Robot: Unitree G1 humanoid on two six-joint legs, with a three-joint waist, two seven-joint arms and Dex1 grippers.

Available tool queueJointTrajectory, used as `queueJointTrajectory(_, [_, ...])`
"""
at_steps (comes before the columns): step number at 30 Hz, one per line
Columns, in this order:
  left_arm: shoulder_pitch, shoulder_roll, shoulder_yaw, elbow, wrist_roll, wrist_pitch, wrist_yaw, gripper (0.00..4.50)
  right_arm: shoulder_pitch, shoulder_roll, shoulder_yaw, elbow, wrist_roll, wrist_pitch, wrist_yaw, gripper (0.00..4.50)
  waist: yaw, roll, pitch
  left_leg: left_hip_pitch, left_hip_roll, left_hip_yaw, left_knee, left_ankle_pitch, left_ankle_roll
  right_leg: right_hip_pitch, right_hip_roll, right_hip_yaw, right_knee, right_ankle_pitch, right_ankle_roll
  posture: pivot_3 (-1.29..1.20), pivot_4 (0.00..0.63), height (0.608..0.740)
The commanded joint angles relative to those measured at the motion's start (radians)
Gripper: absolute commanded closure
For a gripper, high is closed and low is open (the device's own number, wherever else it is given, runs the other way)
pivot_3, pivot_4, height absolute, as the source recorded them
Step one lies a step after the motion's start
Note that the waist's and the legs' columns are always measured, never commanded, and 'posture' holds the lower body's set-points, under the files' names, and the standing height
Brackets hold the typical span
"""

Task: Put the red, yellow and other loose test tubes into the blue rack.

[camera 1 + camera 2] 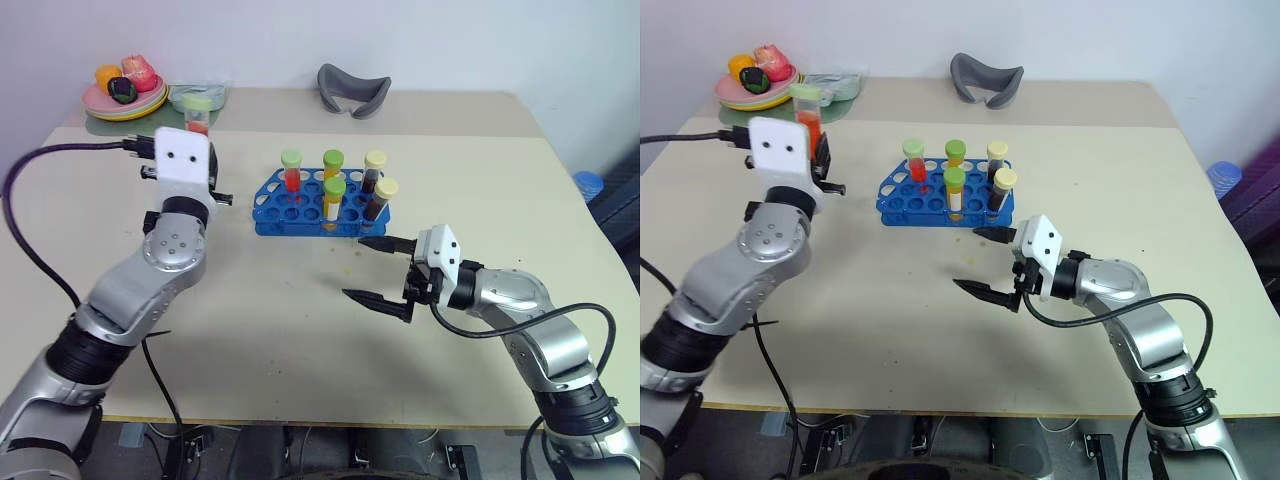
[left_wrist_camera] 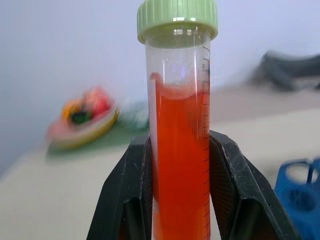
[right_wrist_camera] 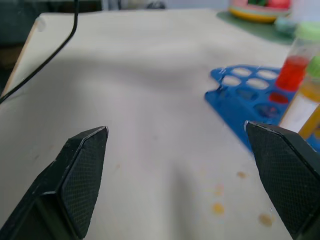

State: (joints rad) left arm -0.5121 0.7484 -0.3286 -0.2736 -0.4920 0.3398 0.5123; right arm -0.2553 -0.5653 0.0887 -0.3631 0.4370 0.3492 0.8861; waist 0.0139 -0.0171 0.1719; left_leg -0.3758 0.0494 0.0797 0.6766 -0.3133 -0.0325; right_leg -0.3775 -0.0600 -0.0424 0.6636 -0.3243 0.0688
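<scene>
A test tube point(image 2: 177, 100) with red-orange liquid and a light-green cap stands upright between two black fingers point(image 2: 127, 190); my left gripper point(image 2: 180, 150) is shut on it. The arm holds this tube point(image 1: 808, 118) raised above the table, to the left of the blue rack point(image 1: 272, 207). Several capped tubes stand in the rack, among them a red one point(image 1: 291, 172), a yellow one point(image 1: 334, 197) and a dark brown one point(image 1: 381, 199). My right gripper point(image 1: 354, 267) hovers just in front of the rack, open, with nothing between its fingers.
A plate of toy fruit point(image 1: 125, 92) and a clear bowl point(image 1: 200, 96) sit at the back left. A grey curved object point(image 1: 353, 90) lies at the back centre. A black cable point(image 1: 30, 170) loops off the left arm. Small yellowish spots point(image 3: 217, 207) mark the table by the rack.
</scene>
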Motion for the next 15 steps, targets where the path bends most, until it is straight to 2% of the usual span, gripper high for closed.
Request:
queueJointTrajectory(1, [0.034, -0.107, 0.031, 0.083, 0.17, -0.185, -0.096, 3.34, -0.021, 0.006, -0.04, -0.044, 0.02, 0.004, -0.029, 0.0, 0.002, 0.0, 0.0, -0.001, 0.0, 0.0, 0.0, 0.0, 0.0, 0.0, -0.001, 0.0, 0.0, 0.0, 0.0, 0.0, 0.15, 0.735])
queueJointTrajectory(7, [0.059, -0.306, 0.051, 0.255, 0.32, -0.483, -0.26, 3.34, -0.014, 0.004, -0.05, -0.059, 0.019, 0.008, -0.051, 0.0, 0.0, 0.0, 0.0, -0.01, 0.002, -0.002, 0.003, -0.001, 0.001, -0.009, -0.003, 0.0, 0.002, 0.001, 0.001, 0.0, 0.15, 0.735])
queueJointTrajectory(11, [0.062, -0.378, 0.059, 0.356, 0.412, -0.598, -0.346, 3.34, -0.01, -0.001, -0.055, -0.067, 0.023, 0.013, -0.06, 0.0, -0.001, 0.0, 0.0, -0.015, 0.002, -0.002, 0.005, -0.001, 0.002, -0.014, -0.003, 0.0, 0.003, 0.001, 0.002, 0.0, 0.15, 0.735])
queueJointTrajectory(15, [0.037, -0.465, 0.1, 0.461, 0.438, -0.709, -0.383, 3.34, -0.012, -0.004, -0.063, -0.071, 0.026, 0.019, -0.069, 0.0, -0.001, 0.0, 0.0, -0.015, 0.002, -0.002, 0.006, -0.001, 0.003, -0.014, -0.003, -0.001, 0.003, 0.002, 0.002, 0.0, 0.15, 0.735])
